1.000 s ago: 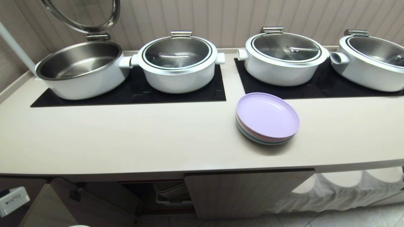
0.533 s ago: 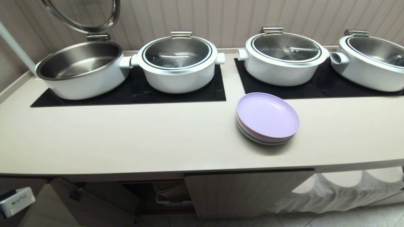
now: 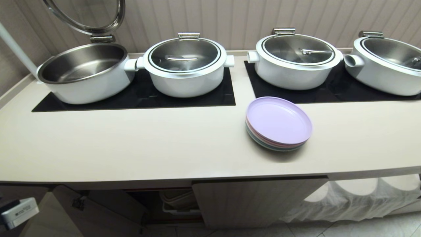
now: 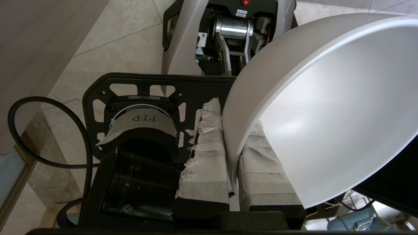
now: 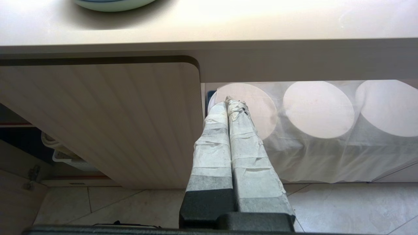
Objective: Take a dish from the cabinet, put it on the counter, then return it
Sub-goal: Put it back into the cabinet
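The counter (image 3: pixel 131 148) carries plates (image 3: pixel 279 124) and pots (image 3: pixel 185 65) — tiled floor (image 4: pixel 124 42) beyond the left gripper (image 4: pixel 232 163), whose fingers pinch the dish (image 4: pixel 326 124) rim; right gripper (image 5: pixel 228 143) pressed closed before the cabinet (image 5: pixel 114 124).

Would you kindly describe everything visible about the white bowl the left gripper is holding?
The dish is a plain white, deep-sided round bowl with a smooth matte-looking surface and a thin rim; it looks empty. It is tipped on edge, its hollow partly facing the wrist camera. The left gripper is shut on its rim, one tape-wrapped finger inside the wall and one outside. Only these fingers touch it; it hangs above the robot's base and tiled floor. Its foot is out of sight.
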`<state>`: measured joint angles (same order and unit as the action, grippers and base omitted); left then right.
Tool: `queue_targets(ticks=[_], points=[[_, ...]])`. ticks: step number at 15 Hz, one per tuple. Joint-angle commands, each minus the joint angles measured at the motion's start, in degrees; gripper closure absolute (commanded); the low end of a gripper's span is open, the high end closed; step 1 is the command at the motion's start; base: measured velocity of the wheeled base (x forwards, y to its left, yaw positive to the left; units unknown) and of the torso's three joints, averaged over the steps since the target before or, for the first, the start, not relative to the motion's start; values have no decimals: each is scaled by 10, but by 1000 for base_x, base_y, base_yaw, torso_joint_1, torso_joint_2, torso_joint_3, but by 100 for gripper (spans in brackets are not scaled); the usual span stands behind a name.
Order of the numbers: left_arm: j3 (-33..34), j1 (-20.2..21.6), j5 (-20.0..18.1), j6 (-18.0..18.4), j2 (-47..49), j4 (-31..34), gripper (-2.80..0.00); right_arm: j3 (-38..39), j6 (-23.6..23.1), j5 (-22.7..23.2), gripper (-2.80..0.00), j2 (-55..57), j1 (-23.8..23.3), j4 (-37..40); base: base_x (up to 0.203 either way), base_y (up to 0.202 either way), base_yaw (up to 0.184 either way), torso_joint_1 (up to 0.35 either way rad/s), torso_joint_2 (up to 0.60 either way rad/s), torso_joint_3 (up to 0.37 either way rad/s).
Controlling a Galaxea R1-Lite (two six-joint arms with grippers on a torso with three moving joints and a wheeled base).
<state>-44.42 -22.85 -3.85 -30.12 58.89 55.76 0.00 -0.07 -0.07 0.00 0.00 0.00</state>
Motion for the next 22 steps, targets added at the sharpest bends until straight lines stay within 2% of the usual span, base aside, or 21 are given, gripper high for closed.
queue_targets(ticks=[1,5,8,18,22], points=[[1,0,-2,-2,3,2,0,0,0,0,0,0,0,0,0,0,0,0,0,0],[10,0,-3,-4,3,1,0,0,0,0,0,0,0,0,0,0,0,0,0,0],[13,-1,-3,-20,3,0,0,0,0,0,0,0,1,0,0,0,0,0,0,0],[13,-1,-4,-20,3,-1,0,0,0,0,0,0,1,0,0,0,0,0,0,0],[13,-1,-4,-20,3,-6,0,0,1,0,0,1,1,0,0,0,0,-123,244,134]])
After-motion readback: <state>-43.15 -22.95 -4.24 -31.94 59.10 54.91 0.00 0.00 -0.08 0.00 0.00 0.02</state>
